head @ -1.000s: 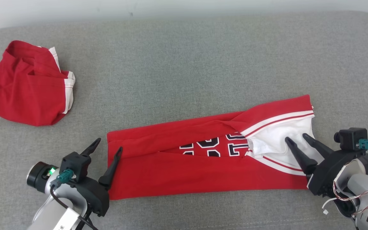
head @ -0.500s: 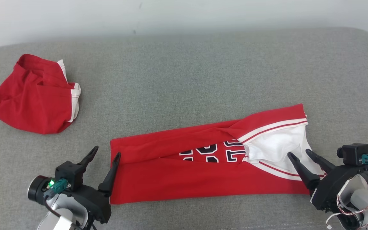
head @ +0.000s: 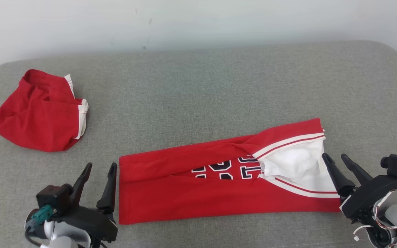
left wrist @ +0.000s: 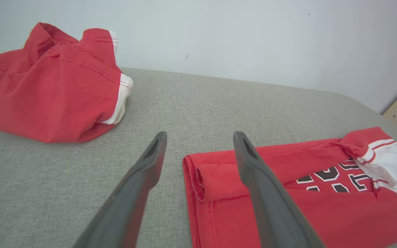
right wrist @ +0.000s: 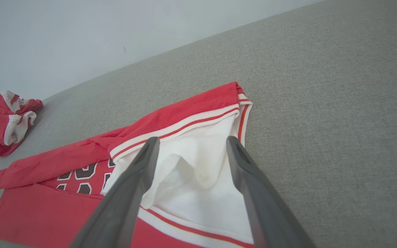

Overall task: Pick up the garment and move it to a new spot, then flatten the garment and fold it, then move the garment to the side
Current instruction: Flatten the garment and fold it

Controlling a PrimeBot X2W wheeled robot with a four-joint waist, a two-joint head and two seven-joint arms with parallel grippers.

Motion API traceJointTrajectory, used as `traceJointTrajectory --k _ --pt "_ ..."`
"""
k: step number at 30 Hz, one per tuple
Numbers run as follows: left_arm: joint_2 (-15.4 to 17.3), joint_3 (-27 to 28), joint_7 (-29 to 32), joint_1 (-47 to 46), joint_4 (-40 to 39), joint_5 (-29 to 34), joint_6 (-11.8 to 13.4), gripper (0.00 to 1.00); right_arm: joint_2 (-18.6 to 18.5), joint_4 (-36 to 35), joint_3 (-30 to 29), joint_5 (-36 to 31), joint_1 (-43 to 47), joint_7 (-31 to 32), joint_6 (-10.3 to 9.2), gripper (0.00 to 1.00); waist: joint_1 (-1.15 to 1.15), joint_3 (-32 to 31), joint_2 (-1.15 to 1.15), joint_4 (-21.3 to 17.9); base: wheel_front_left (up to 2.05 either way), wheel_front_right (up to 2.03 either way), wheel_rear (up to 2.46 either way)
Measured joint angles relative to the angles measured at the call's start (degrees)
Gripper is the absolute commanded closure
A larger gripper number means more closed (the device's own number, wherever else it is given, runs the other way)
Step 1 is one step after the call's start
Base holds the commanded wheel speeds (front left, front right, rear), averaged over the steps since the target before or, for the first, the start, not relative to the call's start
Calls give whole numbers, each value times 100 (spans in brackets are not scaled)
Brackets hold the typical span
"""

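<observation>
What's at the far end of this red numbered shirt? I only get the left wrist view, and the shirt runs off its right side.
Observer: The right gripper, open, pointing at the white-lined end of the shirt.
Operator: Is it gripping cloth?
Observer: No; the right wrist view shows its fingers spread, nothing pinched between them.
Operator: And this claw here?
Observer: From the head view, the left gripper sits just off the shirt's left edge, over grey cushion.

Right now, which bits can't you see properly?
Printed number on the folded jersey: head view, the red side folds cover its top and bottom, so it's unreadable.
Crumpled red garment: left wrist view, the picture's left edge cuts it off.
Right gripper: head view, its arm runs off the bottom right corner.
</observation>
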Motion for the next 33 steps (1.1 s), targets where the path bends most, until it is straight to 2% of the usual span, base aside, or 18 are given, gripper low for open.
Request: traceJointTrajectory --k 10,16,26,33 --pt "-288 450 0 473 -436 -322 187 0 227 -389 -1079 -81 758 0 -602 0 0 -166 0 -91 0 0 0" --pt "-333 531 0 660 -676 -321 207 0 398 -586 -1645 -209 1148 0 -847 0 0 -209 0 -136 0 0 0" --pt "-381 511 0 711 -931 -297 196 0 567 -828 -2131 -595 1372 -1 -851 0 0 -180 0 -169 0 0 0" --pt "-438 425 0 776 -1165 -233 178 0 635 -671 -2316 -684 1245 -1 -809 0 0 -78 0 -144 0 0 0"
